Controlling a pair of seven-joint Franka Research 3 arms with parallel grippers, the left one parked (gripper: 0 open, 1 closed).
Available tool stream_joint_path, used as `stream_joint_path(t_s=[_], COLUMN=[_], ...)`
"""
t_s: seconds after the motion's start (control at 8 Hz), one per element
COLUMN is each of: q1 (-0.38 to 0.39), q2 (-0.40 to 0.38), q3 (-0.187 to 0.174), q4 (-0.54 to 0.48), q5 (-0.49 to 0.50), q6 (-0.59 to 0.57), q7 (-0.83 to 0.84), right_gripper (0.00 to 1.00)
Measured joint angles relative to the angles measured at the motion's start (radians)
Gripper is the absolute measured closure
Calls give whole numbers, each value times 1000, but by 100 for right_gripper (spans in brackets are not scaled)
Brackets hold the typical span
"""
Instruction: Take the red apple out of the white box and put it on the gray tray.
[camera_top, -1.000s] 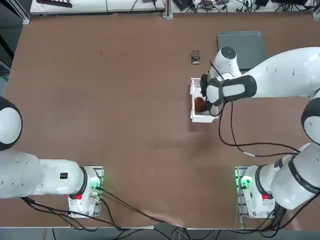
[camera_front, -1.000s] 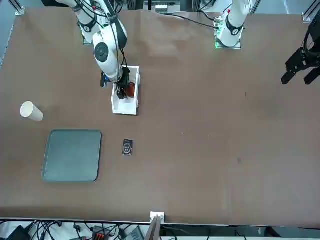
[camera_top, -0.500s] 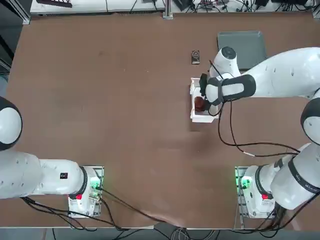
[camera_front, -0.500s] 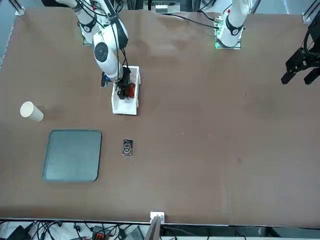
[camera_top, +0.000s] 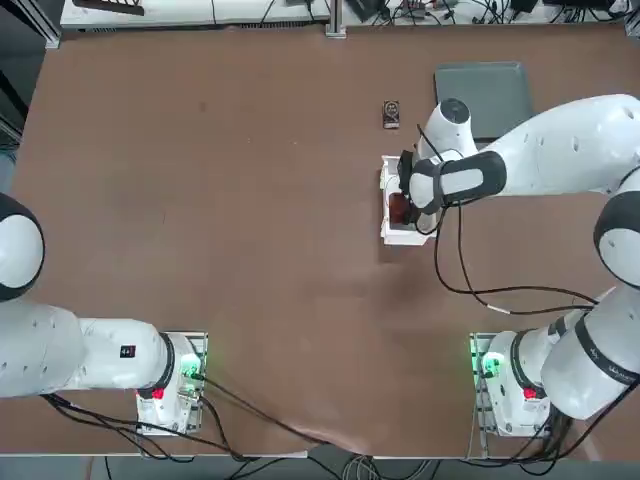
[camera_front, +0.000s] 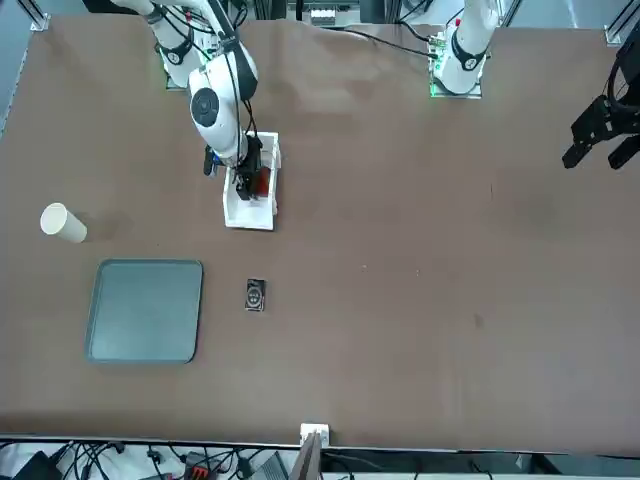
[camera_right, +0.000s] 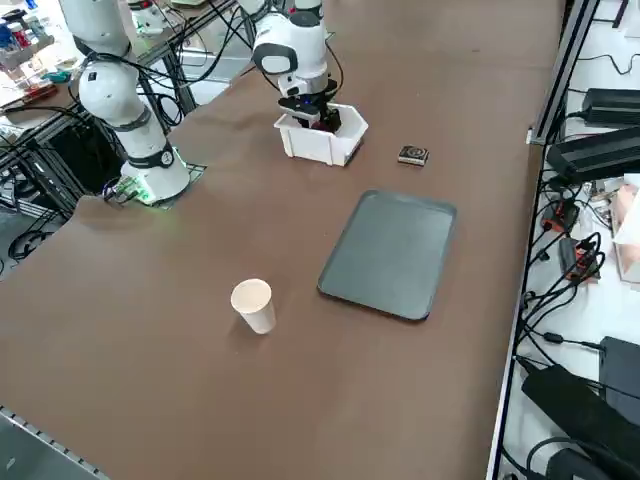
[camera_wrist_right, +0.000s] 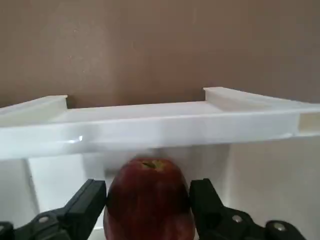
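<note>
Right claw (camera_wrist_right: 148, 200) is down inside the white box (camera_top: 403, 236), fingers spread wide w/ one on each side of the red apple (camera_wrist_right: 148, 192); nothing gripped yet, small gaps show btwn pads and fruit in the wrist view.

Big to small: table (camera_top: 250, 200) carries everything. Gray tray (camera_front: 144, 309) lies flat and bare, well apart from the box, on the far side from the robot's base. White box (camera_front: 250, 213) sits near mid-table under the wrist. Paper cup (camera_right: 253, 305) lies beside the tray, not part of the job. Small black gadget (camera_top: 391, 114) rests beside the tray. Apple (camera_front: 263, 182) sits on the box floor, stem up, near one long side wall.

Step in hand, by my read: pre-grasp, claw lined up round the apple. Next move calls for squeezing shut on the fruit evenly, then a straight lift clear of the thin walls before swinging over to the tray. Risk: round apple may slip, or box may drag up w/ it
</note>
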Motion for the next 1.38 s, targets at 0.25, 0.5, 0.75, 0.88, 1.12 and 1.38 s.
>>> stream_joint_path(t_s=[0.25, 0.5, 0.75, 0.88, 1.12, 1.38], q1=[0, 0, 2, 3, 7, 7], q2=[1, 2, 1, 0, -1, -4], q3=[0, 0, 0, 0, 0, -2], q4=[0, -1, -1, -1, -1, 4], q5=[0, 2, 3, 3, 3, 4], q6=[2, 12, 16, 17, 21, 15], q7=[0, -1, -1, -1, -3, -13], right_gripper=[1, 4, 8, 13, 14, 14])
